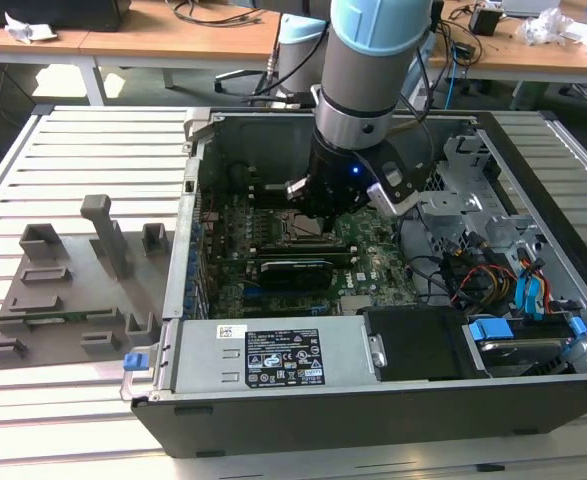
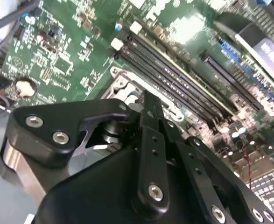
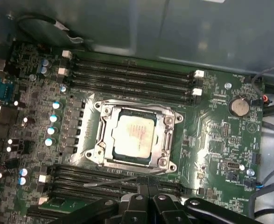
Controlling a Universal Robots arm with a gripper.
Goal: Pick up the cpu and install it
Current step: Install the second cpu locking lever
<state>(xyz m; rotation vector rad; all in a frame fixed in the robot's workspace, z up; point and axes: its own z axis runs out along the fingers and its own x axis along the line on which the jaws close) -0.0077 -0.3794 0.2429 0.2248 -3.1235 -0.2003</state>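
Observation:
The cpu (image 3: pixel 133 135), a small square chip with a pale silver-grey top, lies flat inside the metal socket frame (image 3: pixel 101 140) on the green motherboard (image 3: pixel 216 149). In the first wrist view my gripper (image 3: pixel 149 198) hovers just beside the socket, over the memory slots, with its black fingers together and nothing between them. The second wrist view has the same black fingers (image 2: pixel 151 126) closed over the socket's corner (image 2: pixel 120 77). In the exterior view the gripper (image 1: pixel 313 212) hangs low inside the open computer case, directly above the socket (image 1: pixel 295 228).
A long black card (image 1: pixel 293 268) lies in front of the socket. The case walls (image 1: pixel 188 200), the power supply (image 1: pixel 273 355), and cables and drive bays (image 1: pixel 513 280) crowd the board. A grey fixture plate (image 1: pixel 63 290) sits at the exterior view's left.

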